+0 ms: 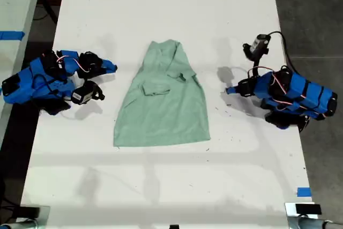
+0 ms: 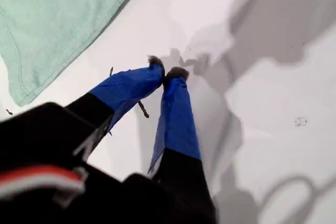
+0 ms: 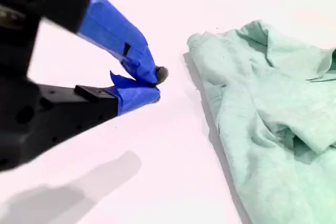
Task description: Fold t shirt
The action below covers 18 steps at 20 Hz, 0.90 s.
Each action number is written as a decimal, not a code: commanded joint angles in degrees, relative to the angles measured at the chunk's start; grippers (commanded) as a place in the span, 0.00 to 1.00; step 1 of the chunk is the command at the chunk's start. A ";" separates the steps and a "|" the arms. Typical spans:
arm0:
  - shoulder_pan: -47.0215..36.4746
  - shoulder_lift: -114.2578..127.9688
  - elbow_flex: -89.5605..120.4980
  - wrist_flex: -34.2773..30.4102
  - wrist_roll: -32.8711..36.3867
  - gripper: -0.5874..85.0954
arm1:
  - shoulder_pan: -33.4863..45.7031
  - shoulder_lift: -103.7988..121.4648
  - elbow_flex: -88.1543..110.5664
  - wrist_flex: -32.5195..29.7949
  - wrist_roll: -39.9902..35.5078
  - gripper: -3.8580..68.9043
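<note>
The pale mint-green t shirt (image 1: pixel 163 105) lies on the middle of the white table, its upper part and sleeves folded inward and rumpled, its lower hem spread flat. My first gripper (image 1: pixel 228 90) rests on the table at the exterior view's right, a short gap from the shirt's edge. In the first wrist view it (image 2: pixel 165 72) is shut on nothing, with a flat hem corner of the shirt (image 2: pixel 52 19) beyond it. My second gripper (image 1: pixel 113 68) sits at the exterior view's left. It (image 3: pixel 156 83) is shut and empty, beside the shirt's rumpled upper edge (image 3: pixel 273 119).
The white table (image 1: pixel 171 186) stretches well past the shirt on all sides. A blue tape mark (image 1: pixel 303 191) sits near its edge at the exterior view's lower right. Grey floor (image 1: pixel 316 9) lies beyond the table at the exterior view's right.
</note>
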 commanded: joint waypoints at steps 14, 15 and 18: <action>3.87 0.44 2.29 0.09 -1.05 0.00 | 0.44 0.79 3.43 0.09 -0.88 0.10; 4.04 0.44 2.29 0.09 -1.05 0.00 | 0.44 0.79 3.43 0.09 -0.88 0.10; 4.04 0.44 2.29 0.09 -1.05 0.00 | 0.44 0.79 3.43 0.09 -0.88 0.10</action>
